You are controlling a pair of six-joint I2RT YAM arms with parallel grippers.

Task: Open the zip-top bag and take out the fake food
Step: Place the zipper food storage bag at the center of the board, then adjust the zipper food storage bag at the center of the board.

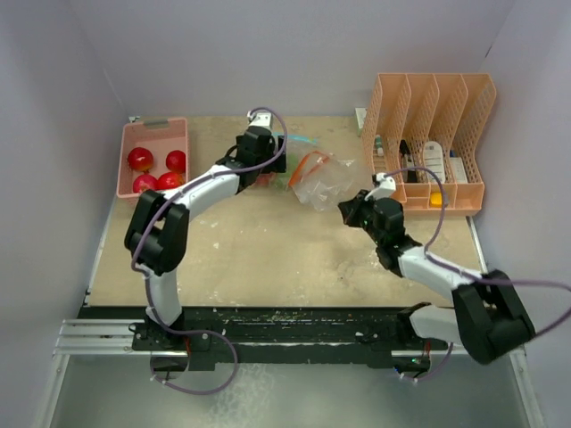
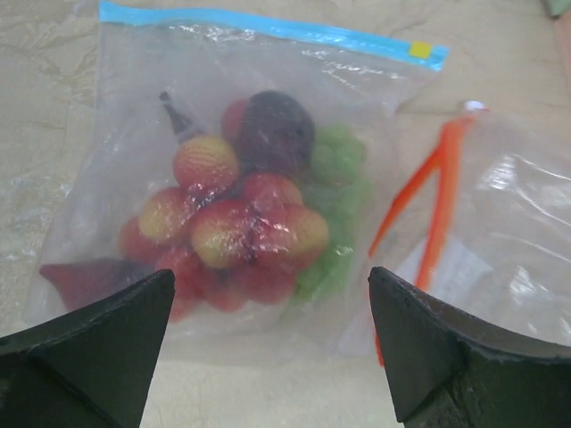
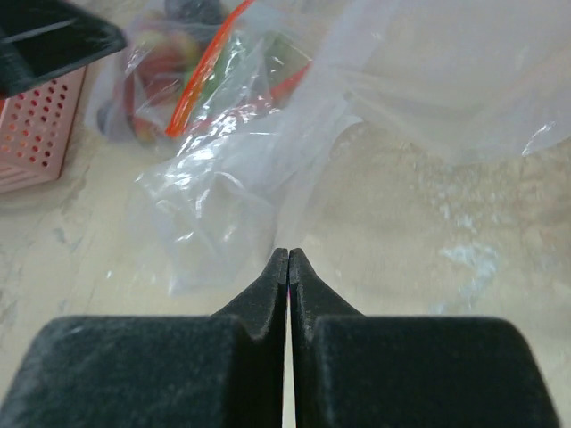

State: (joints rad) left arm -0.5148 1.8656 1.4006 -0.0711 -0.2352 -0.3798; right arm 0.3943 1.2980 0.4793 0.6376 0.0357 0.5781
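The left gripper (image 2: 270, 281) is open very wide. Its two black fingers (image 2: 98, 339) stand far apart and hold nothing. The zip bag (image 2: 134, 116) lies flat on the table (image 1: 268, 259), right under and just ahead of this gripper. The near end of the bag sits between the two fingers. I cannot tell if the fingers touch it.

The fake food (image 2: 241, 223) is inside the bag, all in one heap. There are red and yellow round fruits, a dark purple one on the far side of the heap, and green ones on the right side. A blue strip (image 2: 268, 27) runs across the far end of the bag, away from the gripper. It has a small yellow bit (image 2: 419, 49) near its right end.

A second clear bag (image 2: 526, 205) lies just to the right of the left gripper. It has an orange strip (image 2: 437, 196), and the two bags overlap at their edges.

The right gripper (image 3: 287, 254) is shut tight. Its fingers press together and hold nothing. The crumpled second bag lies just ahead of it on the table, and the tips do not reach it.

A pink bin (image 1: 153, 134) sits off to the left of the left gripper, with red apples (image 1: 140, 159) in it. A tall peach rack (image 1: 428, 98) stands just past the right gripper, a bit to its right.
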